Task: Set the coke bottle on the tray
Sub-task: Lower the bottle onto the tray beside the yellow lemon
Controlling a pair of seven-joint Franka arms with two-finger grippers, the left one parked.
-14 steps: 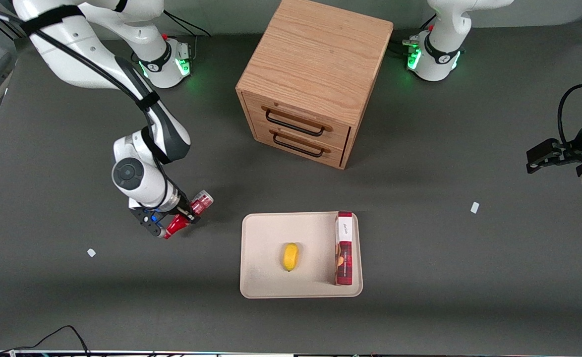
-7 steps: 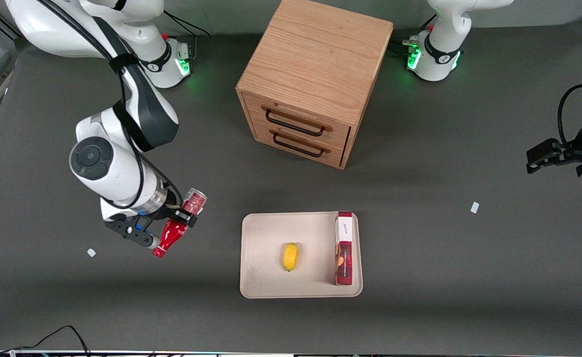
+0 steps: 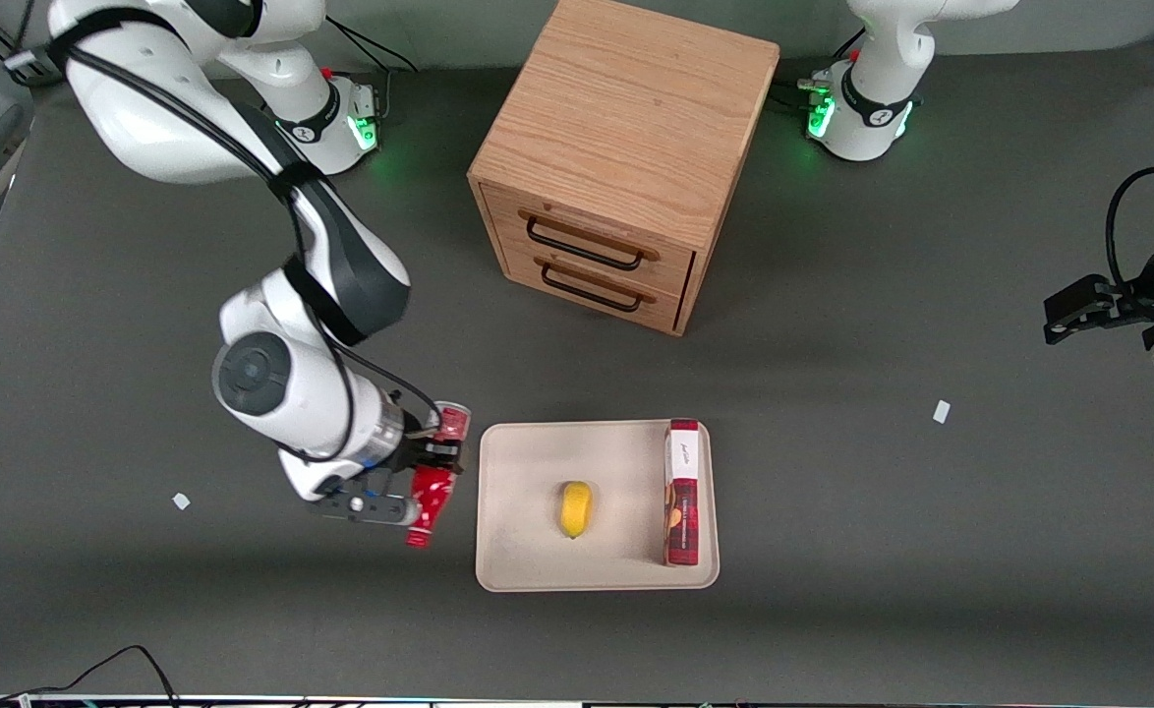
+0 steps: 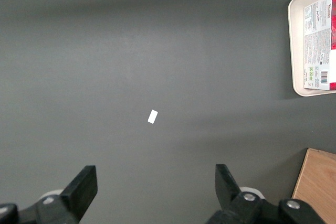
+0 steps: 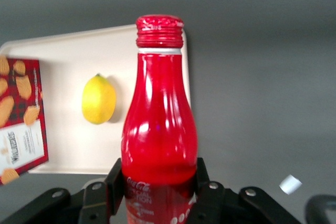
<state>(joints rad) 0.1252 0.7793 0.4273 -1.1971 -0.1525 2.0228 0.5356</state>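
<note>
Now the hand is pinching the coke bottle across its lower body, one finger on each side as the right wrist view shows, and carries it above the dark surface just beside the tray, at the tray's edge toward the working arm's end. From the front the bottle appears tilted, with its red cap end nearer the front camera than the hand and its silver base end farther; how high it hangs over the surface is hard to tell from here. It has not reached the tray.

The bottle looks rigid and glossy, probably light for this arm, so the likely trouble is sliding or twisting in the grip. The wide lower body is the sensible place to hold it; the tapering neck would give the fingers less to bear on.

On the tray a lemon lies near the middle, and a red-and-white box stands along the edge toward the parked arm's end. The bare strip between the lemon and the tray's nearest edge seems the natural spot. A wooden cabinet stands farther from the front camera, well apart
</note>
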